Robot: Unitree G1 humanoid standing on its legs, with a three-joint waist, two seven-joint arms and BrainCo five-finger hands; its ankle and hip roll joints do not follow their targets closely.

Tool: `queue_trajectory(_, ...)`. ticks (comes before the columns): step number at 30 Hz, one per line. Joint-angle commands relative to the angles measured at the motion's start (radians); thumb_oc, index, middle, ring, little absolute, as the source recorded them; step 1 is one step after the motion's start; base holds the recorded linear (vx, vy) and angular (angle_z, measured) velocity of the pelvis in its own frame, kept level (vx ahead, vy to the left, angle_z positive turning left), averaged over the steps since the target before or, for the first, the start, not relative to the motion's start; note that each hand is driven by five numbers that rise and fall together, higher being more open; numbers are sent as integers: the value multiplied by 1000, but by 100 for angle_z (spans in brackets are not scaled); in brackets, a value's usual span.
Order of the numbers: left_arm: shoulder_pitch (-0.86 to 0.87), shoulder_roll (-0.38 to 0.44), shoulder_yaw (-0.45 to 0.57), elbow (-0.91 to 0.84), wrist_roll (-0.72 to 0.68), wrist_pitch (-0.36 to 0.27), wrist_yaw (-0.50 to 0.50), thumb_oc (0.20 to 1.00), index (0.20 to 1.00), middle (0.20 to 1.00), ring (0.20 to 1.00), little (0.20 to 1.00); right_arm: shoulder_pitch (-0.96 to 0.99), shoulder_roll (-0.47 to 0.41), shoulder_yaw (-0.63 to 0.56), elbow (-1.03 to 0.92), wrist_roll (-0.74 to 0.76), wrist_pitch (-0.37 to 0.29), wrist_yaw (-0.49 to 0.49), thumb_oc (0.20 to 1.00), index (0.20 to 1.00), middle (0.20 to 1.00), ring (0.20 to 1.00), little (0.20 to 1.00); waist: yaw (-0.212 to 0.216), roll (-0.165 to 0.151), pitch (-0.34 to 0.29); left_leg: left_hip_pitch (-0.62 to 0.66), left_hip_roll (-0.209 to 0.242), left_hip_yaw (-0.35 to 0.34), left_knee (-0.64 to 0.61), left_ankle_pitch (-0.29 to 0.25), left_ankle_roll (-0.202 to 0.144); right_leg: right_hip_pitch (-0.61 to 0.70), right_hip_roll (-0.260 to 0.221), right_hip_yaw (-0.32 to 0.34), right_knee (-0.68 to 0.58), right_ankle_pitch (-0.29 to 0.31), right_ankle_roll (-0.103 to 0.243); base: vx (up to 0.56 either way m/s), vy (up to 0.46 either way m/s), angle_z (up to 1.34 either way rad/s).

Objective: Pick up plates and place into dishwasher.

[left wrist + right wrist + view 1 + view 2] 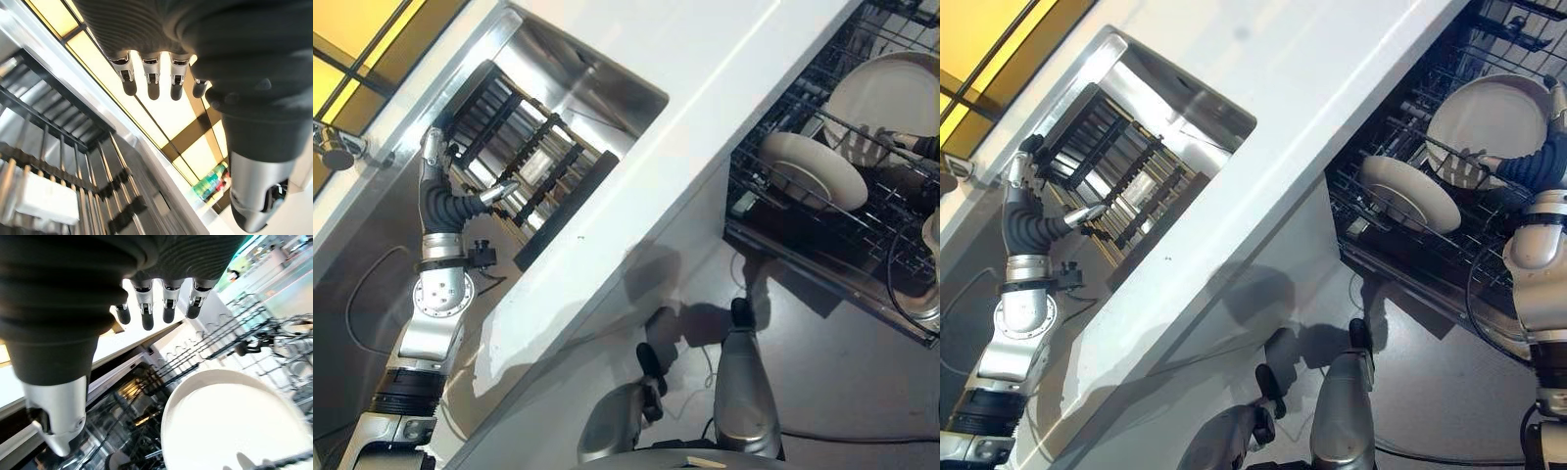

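- the right hand [1549, 147] hovers over the pulled-out dishwasher rack [1400, 250] with its fingers [146, 313] straight and relaxed, holding nothing; by my reading that suits a hand that has nothing left to carry at the rack.
- just beside it a large white plate [1489, 117] stands tilted on edge between the rack's wires, probably so that the tines keep it upright and water can run off.
- a second white plate [1410, 191] leans in the same rack a little nearer the counter [1332, 88], apart from the first, each in its own slot.
- the left hand [435, 157] is well apart from all this, held up in the steel sink [558, 88] with fingers [151, 78] straight and empty.
- beside it stands a dark drying rack [524, 162] with bare slots; i can see no plate in it.
- judging from this, both visible plates are already in the dishwasher, and the left hand waits where more plates would be picked up.
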Motion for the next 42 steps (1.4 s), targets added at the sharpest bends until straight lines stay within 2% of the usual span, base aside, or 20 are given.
queue_trajectory(1, 53, -18, 74, 2, -17, -44, -11, 1000, 1000, 1000, 1000, 1000, 75, 23, -47, -104, -2, -37, -49, 1000, 1000, 1000, 1000, 1000, -41, -32, -115, -46, 73, -2, 228, -127, -23, 56, -67, 47, -64, -18, 32, 73, 65, -22)
queue_trajectory(5, 72, -44, 70, 20, -10, -56, -34, 1000, 1000, 1000, 1000, 1000, 118, 64, -42, -88, -5, -58, -10, 1000, 1000, 1000, 1000, 1000, -51, -30, -139, -23, 69, 16, 255, -152, -14, 88, -80, 71, -76, -13, 46, 120, 68, -16)
queue_trajectory(10, 94, -62, 66, 18, -6, -40, -60, 1000, 1000, 1000, 1000, 1000, 194, 89, -59, -69, -3, -83, 15, 1000, 1000, 1000, 1000, 1000, -55, -36, -170, 18, 55, 31, 251, -169, -3, 137, -99, 90, -109, 2, 70, 133, 39, -16)
queue_trajectory(16, 112, -77, 65, 30, -11, -47, -82, 1000, 1000, 1000, 1000, 1000, 270, 166, -70, -83, 56, -116, -47, 1000, 1000, 1000, 1000, 1000, -58, -49, -186, 26, 56, 45, 273, -187, 3, 149, -109, 91, -117, 12, 85, 30, -6, -5)
queue_trajectory(22, 120, -103, 41, 50, 13, -81, -78, 1000, 1000, 1000, 1000, 1000, 268, 248, -13, -46, 167, -167, -77, 1000, 1000, 1000, 1000, 1000, -66, -41, -175, 14, 56, 47, 311, -209, 11, 114, -121, 105, -89, 16, 90, 2, 5, -2)
queue_trajectory(29, 82, -93, -17, 66, 13, -75, -53, 1000, 1000, 1000, 1000, 1000, 200, 278, 58, 32, 293, -230, -39, 1000, 1000, 1000, 1000, 1000, -81, -14, -132, -26, 50, 51, 390, -242, 23, 36, -137, 143, -17, 13, 95, -5, 13, -8)
queue_trajectory(32, 28, -74, -52, 80, 17, -68, -18, 1000, 1000, 1000, 1000, 1000, 121, 281, 91, 64, 340, -245, -34, 1000, 1000, 1000, 1000, 1000, -92, -1, -95, -73, 49, 53, 438, -258, 26, -24, -143, 163, 27, 6, 96, -166, -6, -4)
queue_trajectory(37, -66, -50, -110, 109, 18, -65, 42, 1000, 1000, 1000, 1000, 1000, -61, 267, 145, 124, 364, -220, -106, 1000, 1000, 1000, 1000, 1000, -106, 37, -30, -157, 49, 56, 506, -271, 23, -120, -148, 185, 94, -5, 90, -188, 22, 1)
queue_trajectory(42, -93, -48, -135, 112, 6, -72, 68, 1000, 1000, 1000, 1000, 1000, -142, 280, 155, 147, 301, -211, -249, 1000, 1000, 1000, 1000, 1000, -125, 76, 7, -182, 51, 72, 524, -274, 20, -171, -151, 197, 123, -10, 84, -66, 46, -17)
